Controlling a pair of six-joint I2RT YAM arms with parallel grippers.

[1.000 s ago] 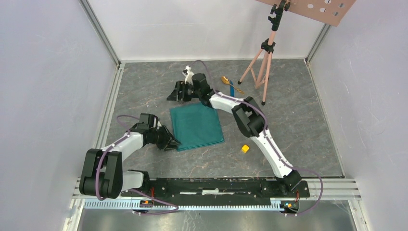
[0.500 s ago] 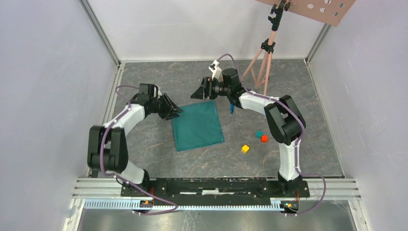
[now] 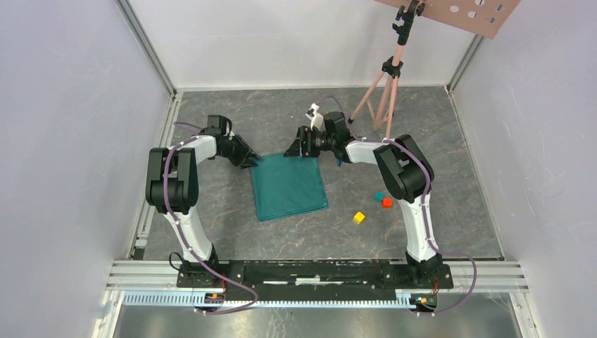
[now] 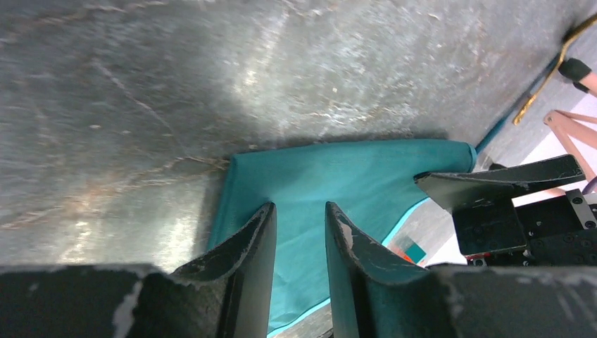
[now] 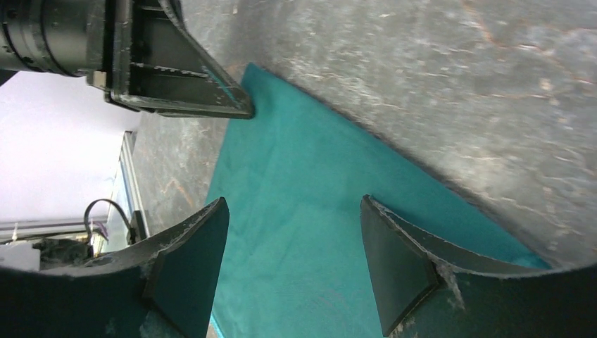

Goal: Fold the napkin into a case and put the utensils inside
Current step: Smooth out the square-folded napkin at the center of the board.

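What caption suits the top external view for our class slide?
Left claw and right claw poised at the far corners of the flat teal napkin on a grey table.

text: none legible | labels: none | brands: none | numbers, signs: none in any view

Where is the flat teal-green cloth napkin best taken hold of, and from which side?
Probably at its two far corners, from the far side. The teal-green cloth napkin lies flat, so only its edges give something to pinch. The mostly closed left gripper and open right gripper hang over that far edge, one near each corner.
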